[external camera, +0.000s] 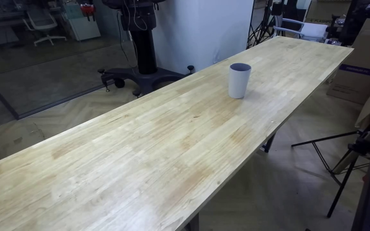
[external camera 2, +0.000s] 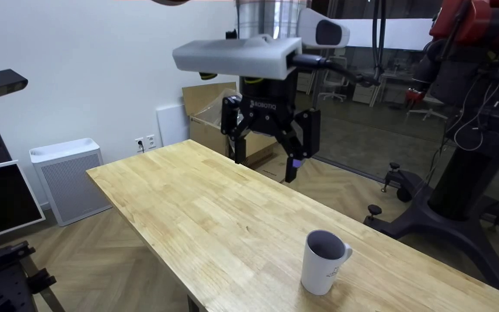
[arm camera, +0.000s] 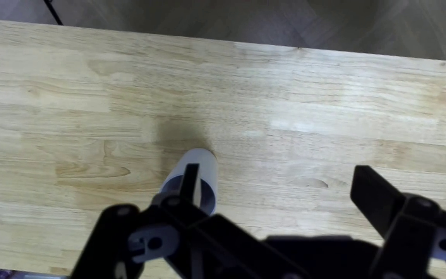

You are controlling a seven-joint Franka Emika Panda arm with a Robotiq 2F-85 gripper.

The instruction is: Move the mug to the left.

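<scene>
Currently | fingers (arm camera: pixel 376 197) spread, empty | mug (external camera 2: pixel 322 263) upright, lower than them, off-centre behind one in the wrist view | misaligned descent could knock it over

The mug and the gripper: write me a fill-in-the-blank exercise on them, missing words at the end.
The mug stands ____ on the wooden table, not on its side.
The gripper is ____, not shut.
The white lettering on the gripper reads ____.
In the wrist view, the finger nearer the picture's ____ edge overlaps the mug.

Missing words: upright; open; ROBOTIQ; left.
</scene>
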